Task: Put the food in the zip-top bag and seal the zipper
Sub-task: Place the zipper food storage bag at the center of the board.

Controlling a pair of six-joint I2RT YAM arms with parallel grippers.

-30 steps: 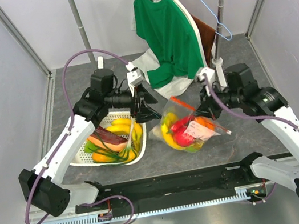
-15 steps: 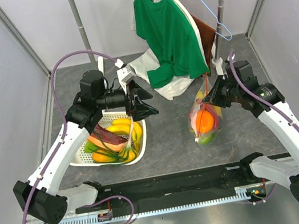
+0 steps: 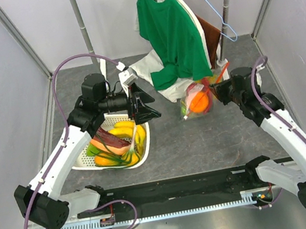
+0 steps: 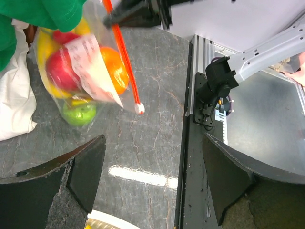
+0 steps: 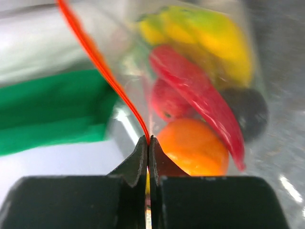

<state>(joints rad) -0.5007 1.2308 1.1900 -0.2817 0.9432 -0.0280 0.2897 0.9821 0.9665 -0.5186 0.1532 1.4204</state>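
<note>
The zip-top bag [image 3: 195, 100] is parked toward the far right-centre of the table [image 3: 176, 146], just in front of the green shirt [image 3: 171, 34] and the white cloth [image 3: 146, 67] bunched under it. It's held by its zipper [image 5: 102, 69]. The right gripper [image 5: 148, 155] is clamped on that orange-red strip, with the jaws pressed together and only the thin strip caught between them. The bag is hung off that pinch, and whether its bottom is touching the table can't be told. Same goes for whether the mouth is actually zipped.

Inside, an orange [image 3: 200, 101], a red apple [image 4: 61, 71], a green lime [image 4: 78, 113] and some yellow pieces are packed together, with the pale label [image 4: 90, 64] plastered across the side. The right wrist view is pretty blurred, but a long red pepper and a dark round piece can also be made out there.

The left gripper [image 3: 153, 106] is spread wide with nothing held in it. It's pointed toward the bag from just past the right edge of the white basket [image 3: 145, 142], well apart from the bag itself. Bananas [image 3: 123, 130], a dark red-brown piece [image 3: 110, 138] and a few orange and green bits are seen lying in the basket.
</note>
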